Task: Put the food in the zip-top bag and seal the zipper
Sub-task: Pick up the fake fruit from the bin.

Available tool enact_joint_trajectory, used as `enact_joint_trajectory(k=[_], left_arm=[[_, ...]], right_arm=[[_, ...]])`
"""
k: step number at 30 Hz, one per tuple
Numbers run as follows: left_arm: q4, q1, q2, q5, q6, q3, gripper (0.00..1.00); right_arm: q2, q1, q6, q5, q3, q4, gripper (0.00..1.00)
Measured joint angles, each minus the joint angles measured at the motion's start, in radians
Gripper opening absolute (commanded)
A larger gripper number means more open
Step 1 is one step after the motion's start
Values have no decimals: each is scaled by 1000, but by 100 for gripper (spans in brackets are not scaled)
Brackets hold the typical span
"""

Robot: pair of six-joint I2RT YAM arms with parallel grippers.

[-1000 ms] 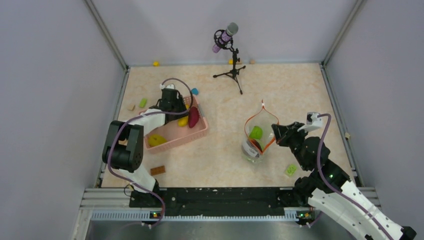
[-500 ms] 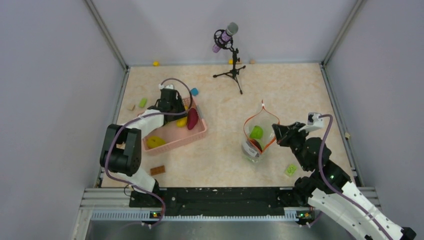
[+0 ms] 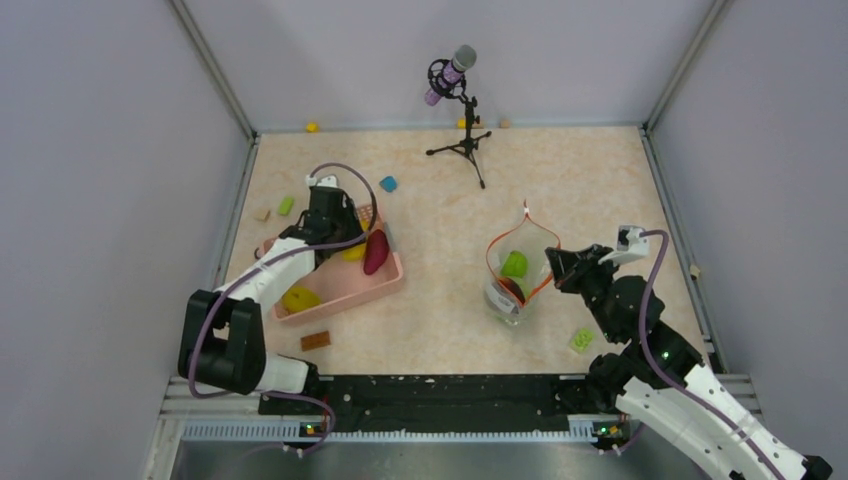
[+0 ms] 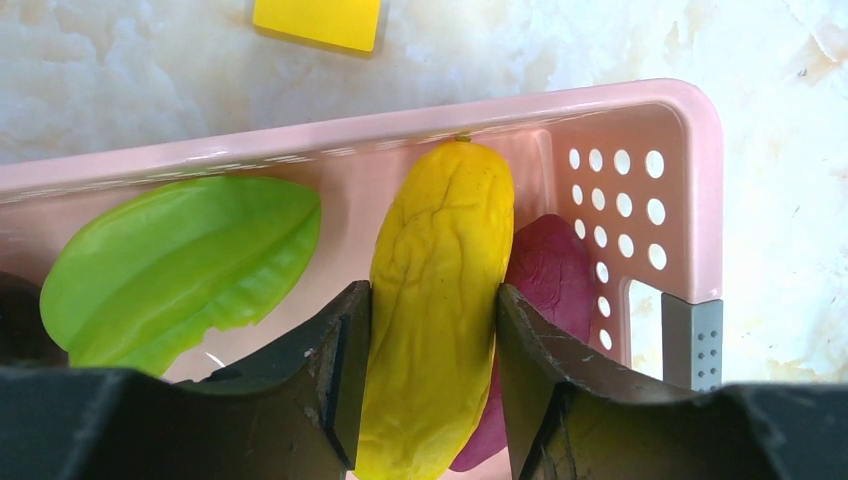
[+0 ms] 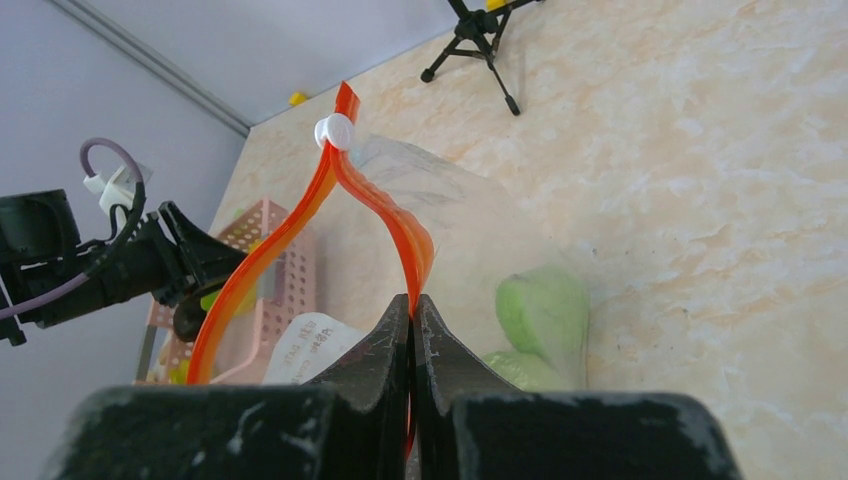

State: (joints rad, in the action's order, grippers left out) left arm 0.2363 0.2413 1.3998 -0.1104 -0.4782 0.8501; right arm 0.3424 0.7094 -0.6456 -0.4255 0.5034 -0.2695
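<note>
Pink basket (image 3: pixel 340 283) dragged nearer, left claw (image 4: pixel 432 292) clamping yellow piece (image 4: pixel 440 230) beside maroon piece (image 4: pixel 545 280), right claw (image 5: pixel 412 305) pinching zipper (image 5: pixel 405 240)

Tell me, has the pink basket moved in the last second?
Yes. The pink basket has slid toward the near edge and slightly left, closer to the brown block, which stayed put.
</note>
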Motion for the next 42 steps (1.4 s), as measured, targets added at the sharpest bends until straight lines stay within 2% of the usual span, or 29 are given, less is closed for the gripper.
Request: enact_joint_trajectory(k=[6, 13, 21, 29, 38, 42], left_arm=[[27, 0, -2, 0, -9, -2, 0], [69, 2, 94, 13, -64, -1, 0], [56, 30, 95, -19, -133, -14, 0], [178, 113, -64, -86, -187, -56, 0], [270, 137, -199, -144, -229, -60, 0], [283, 159, -307, -153, -229, -62, 0]], right_arm=[[-2, 0, 0, 0, 0, 0, 0], [-2, 0, 0, 0, 0, 0, 0], [-2, 0, 0, -1, 0, 0, 0], [-2, 0, 0, -9, -6, 1, 0], [-2, 0, 0, -11, -6, 1, 0], [-2, 0, 0, -11, -6, 1, 0]])
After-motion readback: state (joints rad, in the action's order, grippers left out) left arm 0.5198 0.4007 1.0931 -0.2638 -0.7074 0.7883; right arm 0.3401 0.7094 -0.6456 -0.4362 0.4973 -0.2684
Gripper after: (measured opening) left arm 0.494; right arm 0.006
